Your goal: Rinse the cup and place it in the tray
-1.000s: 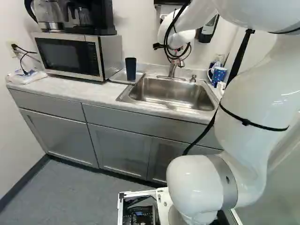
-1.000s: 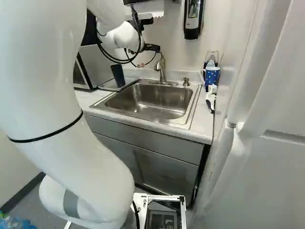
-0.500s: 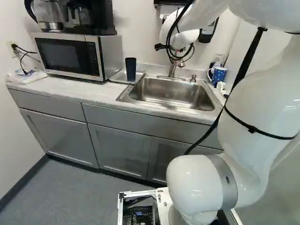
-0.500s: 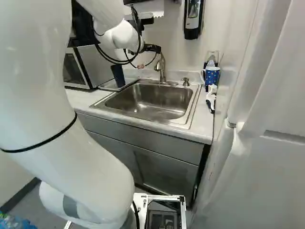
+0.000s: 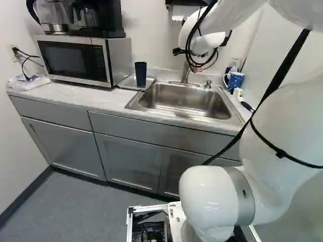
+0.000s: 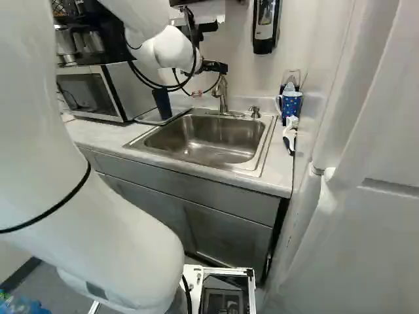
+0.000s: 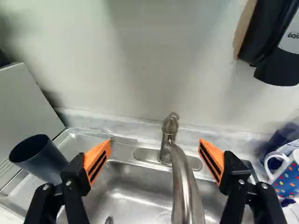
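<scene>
The pincer is held released, its orange pads parted on either side of the faucet at the sink's back edge, with nothing gripped. Beside the sink, the cup is seated upright in the tray, toward its sink-side edge. Rinsing and placing are judged done; the faucet is probably being attended to, though whether water is running cannot be told. If it is, the handle should be worked shut; otherwise, the arm should be drawn back without the spout being knocked.
</scene>
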Available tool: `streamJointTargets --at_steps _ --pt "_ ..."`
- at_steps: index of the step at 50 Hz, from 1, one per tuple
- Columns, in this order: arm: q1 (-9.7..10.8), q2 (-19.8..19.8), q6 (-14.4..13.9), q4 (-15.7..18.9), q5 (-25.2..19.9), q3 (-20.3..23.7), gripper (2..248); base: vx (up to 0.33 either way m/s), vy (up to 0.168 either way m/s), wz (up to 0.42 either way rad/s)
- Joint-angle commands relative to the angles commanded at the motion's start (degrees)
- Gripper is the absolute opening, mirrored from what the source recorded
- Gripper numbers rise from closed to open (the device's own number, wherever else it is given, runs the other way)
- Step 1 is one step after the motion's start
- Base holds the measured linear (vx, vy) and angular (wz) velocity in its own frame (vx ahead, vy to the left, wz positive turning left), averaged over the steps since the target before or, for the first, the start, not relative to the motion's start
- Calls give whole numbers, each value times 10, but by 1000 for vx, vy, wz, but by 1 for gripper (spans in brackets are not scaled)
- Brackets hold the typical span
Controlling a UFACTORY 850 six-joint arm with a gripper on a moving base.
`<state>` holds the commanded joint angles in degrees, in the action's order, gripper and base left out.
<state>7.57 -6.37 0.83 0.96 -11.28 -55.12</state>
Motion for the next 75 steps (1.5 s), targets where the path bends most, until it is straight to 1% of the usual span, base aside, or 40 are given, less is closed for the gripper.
streamJointTargets --at_steps 11,23,39,75 --pt "11 -16 0 0 17 15 247 0 0 0" --pt "19 -29 0 0 64 27 247 0 0 0" --pt "27 -43 0 1 155 40 247 0 0 0" --pt "28 -49 0 14 373 45 247 0 0 0"
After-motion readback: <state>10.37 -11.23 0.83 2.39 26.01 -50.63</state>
